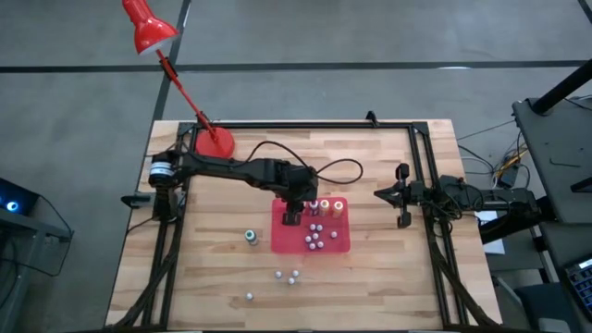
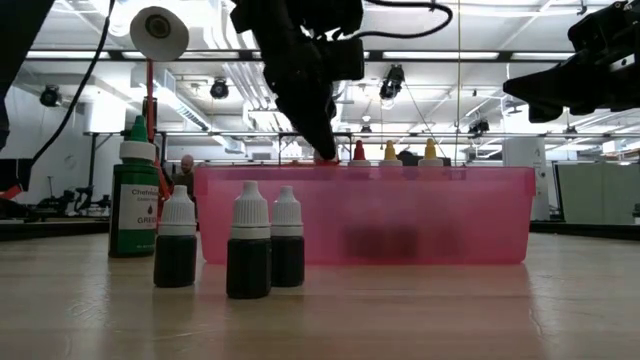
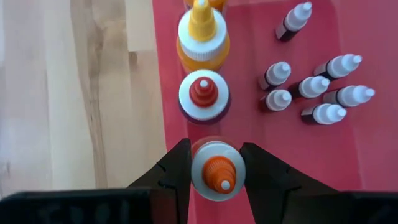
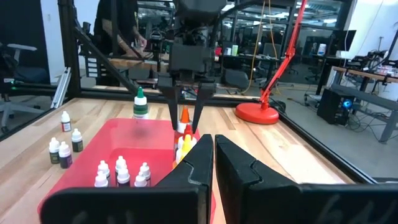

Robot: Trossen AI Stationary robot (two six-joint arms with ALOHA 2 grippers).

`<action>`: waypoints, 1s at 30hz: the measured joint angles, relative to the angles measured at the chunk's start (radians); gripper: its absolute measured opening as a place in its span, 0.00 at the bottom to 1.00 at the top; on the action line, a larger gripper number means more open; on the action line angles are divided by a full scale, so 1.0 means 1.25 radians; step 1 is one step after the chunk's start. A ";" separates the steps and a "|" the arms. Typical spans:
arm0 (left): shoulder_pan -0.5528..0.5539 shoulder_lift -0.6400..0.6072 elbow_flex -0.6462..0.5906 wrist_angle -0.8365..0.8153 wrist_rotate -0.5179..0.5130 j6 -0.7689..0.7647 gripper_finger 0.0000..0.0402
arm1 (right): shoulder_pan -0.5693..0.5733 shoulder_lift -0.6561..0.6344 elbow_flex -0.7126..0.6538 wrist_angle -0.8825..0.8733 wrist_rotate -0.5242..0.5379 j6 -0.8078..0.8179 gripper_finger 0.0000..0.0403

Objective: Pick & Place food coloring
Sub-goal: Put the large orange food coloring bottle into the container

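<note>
Over red tray (image 1: 338,245): left claw (image 3: 215,168) astride orange-capped bottle (image 3: 217,171).

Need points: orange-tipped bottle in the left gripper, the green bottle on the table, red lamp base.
orange-tipped bottle (image 3: 218,170), left wrist view, on its white cap, between the fingers of the left gripper (image 3: 216,177).
green bottle (image 2: 134,203), low view, on its labelled body.
red lamp base (image 1: 215,143), high view, middle of the round foot.

The left pincer (image 4: 185,121) straddles an orange-tipped bottle (image 4: 184,116) over the red tray (image 4: 93,152).
</note>
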 joint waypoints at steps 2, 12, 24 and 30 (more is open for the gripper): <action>0.001 0.002 0.000 0.000 0.000 0.002 0.24 | 0.000 0.000 0.000 0.000 0.000 0.000 0.02; 0.006 0.003 -0.038 0.036 -0.002 0.009 0.24 | 0.000 0.000 0.000 0.000 0.000 0.000 0.02; 0.006 0.001 -0.046 0.061 -0.001 0.001 0.24 | 0.000 0.000 0.000 0.000 0.000 0.000 0.02; 0.006 0.001 -0.046 0.062 -0.001 0.001 0.24 | 0.000 0.000 0.000 0.000 0.000 0.000 0.02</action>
